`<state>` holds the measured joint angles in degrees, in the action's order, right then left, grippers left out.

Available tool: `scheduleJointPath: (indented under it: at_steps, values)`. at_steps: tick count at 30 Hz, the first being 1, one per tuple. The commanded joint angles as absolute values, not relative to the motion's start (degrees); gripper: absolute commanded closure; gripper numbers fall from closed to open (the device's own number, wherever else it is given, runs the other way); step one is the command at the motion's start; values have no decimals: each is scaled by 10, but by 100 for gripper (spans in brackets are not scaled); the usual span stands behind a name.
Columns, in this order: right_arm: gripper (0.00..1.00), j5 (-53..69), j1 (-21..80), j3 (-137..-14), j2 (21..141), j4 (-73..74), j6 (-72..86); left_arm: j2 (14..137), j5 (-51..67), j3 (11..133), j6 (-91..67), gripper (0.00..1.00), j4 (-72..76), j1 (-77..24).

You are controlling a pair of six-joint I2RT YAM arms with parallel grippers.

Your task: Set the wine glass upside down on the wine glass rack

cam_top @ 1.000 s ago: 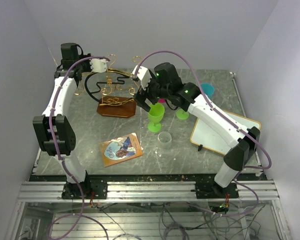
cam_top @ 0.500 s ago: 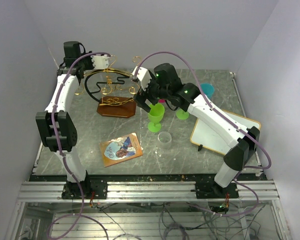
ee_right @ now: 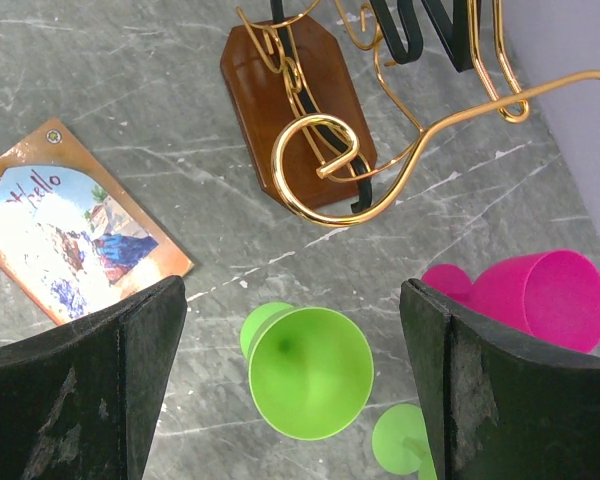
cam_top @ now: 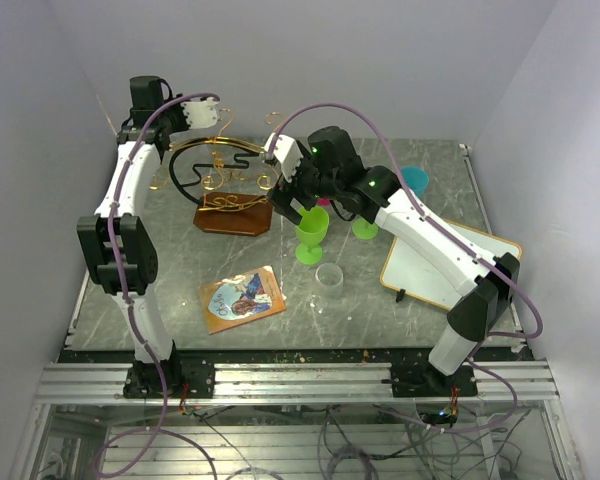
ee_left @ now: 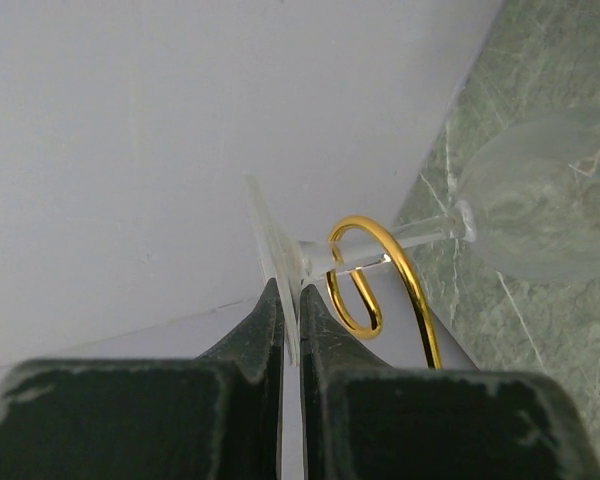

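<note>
We are pinching our left hand (ee_left: 290, 296) fully shut on the thin flat foot of the clear wine glass (ee_left: 536, 196). Its stem is passing through a curled tip of the gold wire wine glass rack with the dark brown wooden base (cam_top: 233, 216), with the foot on our side of the curl and the bowl beyond it, over the grey marbled bench (cam_top: 310, 310). We are holding our right hand (ee_right: 292, 330) spread wide and gripping nothing, hovering just above the lime-green plastic goblet (ee_right: 310, 386), which is standing upright near the rack's base.
</note>
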<state>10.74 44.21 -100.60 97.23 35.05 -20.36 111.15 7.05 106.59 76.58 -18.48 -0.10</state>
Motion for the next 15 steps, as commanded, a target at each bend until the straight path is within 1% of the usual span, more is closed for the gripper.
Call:
scheduleJointPath:
  at_steps: [1,10,15]
  values:
    - [12,103,440,-1000,962,352,-210,1122,52,1107,745,93,-175,-3]
    - [12,103,440,-991,956,349,-212,1129,40,1128,736,93,-224,4]
    - [12,100,439,-988,954,348,-212,1119,43,1107,742,93,-221,6]
